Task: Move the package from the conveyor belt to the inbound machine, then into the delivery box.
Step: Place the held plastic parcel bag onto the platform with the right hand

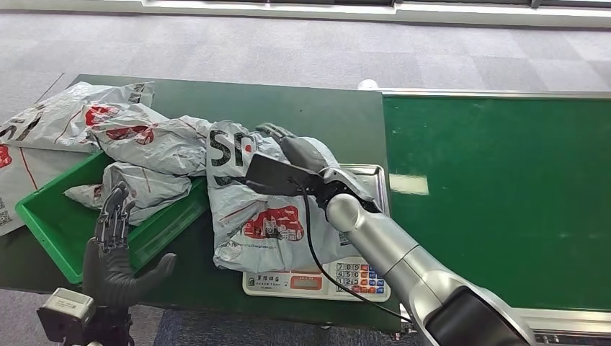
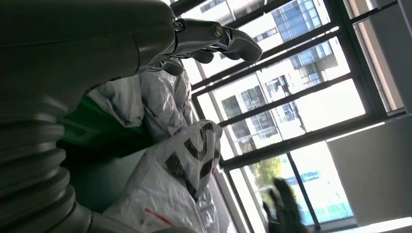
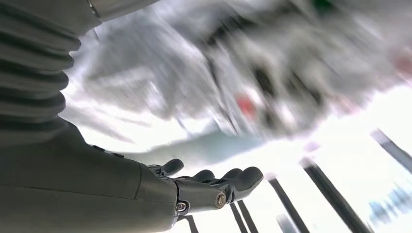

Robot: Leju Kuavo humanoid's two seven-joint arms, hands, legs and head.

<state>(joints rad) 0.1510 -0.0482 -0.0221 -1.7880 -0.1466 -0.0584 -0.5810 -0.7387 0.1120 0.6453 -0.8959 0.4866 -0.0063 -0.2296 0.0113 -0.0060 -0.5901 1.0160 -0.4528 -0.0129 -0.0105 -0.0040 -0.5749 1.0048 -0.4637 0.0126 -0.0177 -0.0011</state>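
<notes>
My right hand [image 1: 292, 148] is above the package [image 1: 270, 216], fingers loose, gripping nothing; the green box [image 1: 50, 223] sits leftward, beside my open left hand [image 1: 115, 252].

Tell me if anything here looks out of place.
The package on the scale droops off its left edge onto the table. Grey bags overflow the green bin. The right hand is above the package.

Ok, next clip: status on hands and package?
Right robot hand above package, empty. Package on scale. Left robot hand open, over green bin.
</notes>
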